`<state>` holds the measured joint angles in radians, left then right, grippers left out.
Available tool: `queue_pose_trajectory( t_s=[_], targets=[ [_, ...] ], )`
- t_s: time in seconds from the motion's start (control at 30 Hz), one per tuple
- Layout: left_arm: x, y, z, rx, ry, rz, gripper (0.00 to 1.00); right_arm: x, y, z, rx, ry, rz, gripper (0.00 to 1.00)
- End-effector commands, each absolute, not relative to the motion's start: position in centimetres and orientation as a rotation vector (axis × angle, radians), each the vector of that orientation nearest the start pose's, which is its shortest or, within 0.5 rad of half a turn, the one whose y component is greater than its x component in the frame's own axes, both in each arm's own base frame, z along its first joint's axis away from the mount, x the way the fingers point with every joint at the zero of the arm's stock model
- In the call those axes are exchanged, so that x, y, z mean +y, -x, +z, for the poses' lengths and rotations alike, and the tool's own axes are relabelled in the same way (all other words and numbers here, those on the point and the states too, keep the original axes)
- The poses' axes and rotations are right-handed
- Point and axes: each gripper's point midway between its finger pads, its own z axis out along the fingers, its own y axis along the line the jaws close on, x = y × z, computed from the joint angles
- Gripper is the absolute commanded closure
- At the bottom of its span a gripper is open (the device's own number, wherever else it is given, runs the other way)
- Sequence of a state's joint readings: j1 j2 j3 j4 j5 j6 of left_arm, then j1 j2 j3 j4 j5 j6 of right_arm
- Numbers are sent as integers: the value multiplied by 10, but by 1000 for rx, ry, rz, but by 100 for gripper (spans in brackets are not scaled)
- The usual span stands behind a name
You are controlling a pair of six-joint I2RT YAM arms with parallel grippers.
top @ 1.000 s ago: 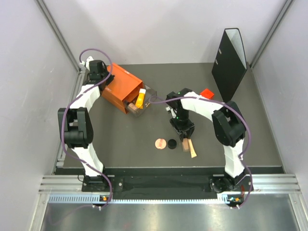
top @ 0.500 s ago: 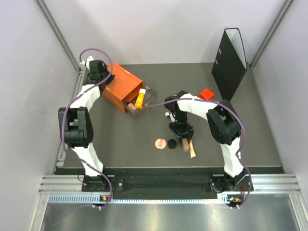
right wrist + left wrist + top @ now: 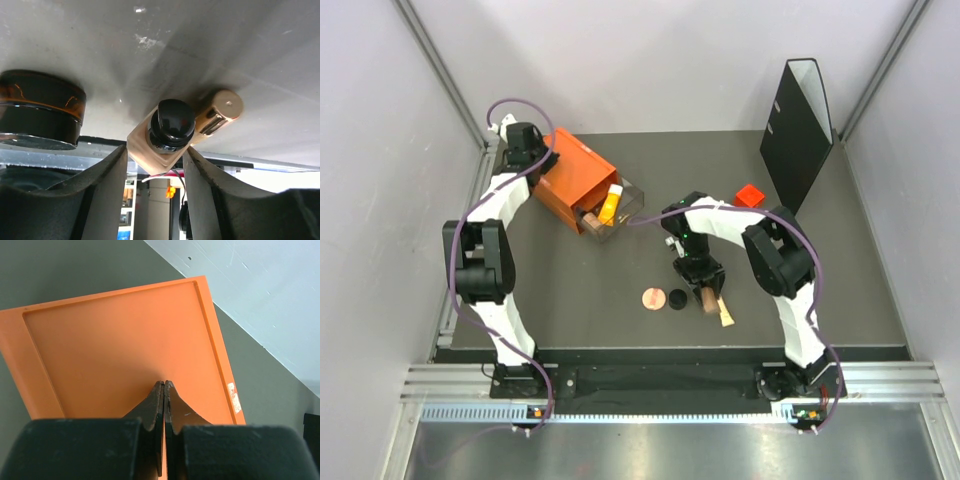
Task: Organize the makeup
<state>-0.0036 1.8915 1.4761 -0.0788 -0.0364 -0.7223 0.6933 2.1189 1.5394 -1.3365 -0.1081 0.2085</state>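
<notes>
The step in hand is a pickup among the loose makeup at the front of the desk (image 3: pixel 570 300). The right tool (image 3: pixel 154 155) is low over a beige bottle (image 3: pixel 161 136) with a dark cap. Its jaws stand apart on either side of the bottle's body and close to its sides. Whether they press on it yet cannot be told, and the bottle looks to be lying on the desk.

A beige stick (image 3: pixel 221 111) lies touching the bottle on its far side. A black disc (image 3: pixel 40 117) sits just beside the tool on the other side, and a pink disc (image 3: pixel 653 297) lies next to that. An orange tube (image 3: pixel 610 207) with a white cap already rests in the open drawer of the orange box (image 3: pixel 125 350).

The left tool (image 3: pixel 164 390) has its jaws pressed together with nothing between them. It sits at the box's top panel, probably to steady the box.

The next move likely calls for the jaws to close squarely on the bottle alone and lift it straight up. That would leave the stick behind and avoid nudging the black disc before the carry to the drawer.
</notes>
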Motion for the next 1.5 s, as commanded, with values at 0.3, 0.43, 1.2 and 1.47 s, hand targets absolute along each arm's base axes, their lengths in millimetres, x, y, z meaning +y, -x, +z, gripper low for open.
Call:
queue_pose_trajectory(
  t_s=[0.3,0.43,1.2,1.47],
  targets=[
    [-23,-504,62,2313,833,-248,100,197,-209,23,3249,864,-131,100],
    [-23,-505,63,2309,835,-251,100,200,-215,30,3206,863,-111,100],
    [-23,-506,63,2310,833,-250,100,217,-211,32,3197,917,78,50],
    [-21,-505,62,2310,834,-242,100,220,-215,22,3207,947,68,67]
  ],
)
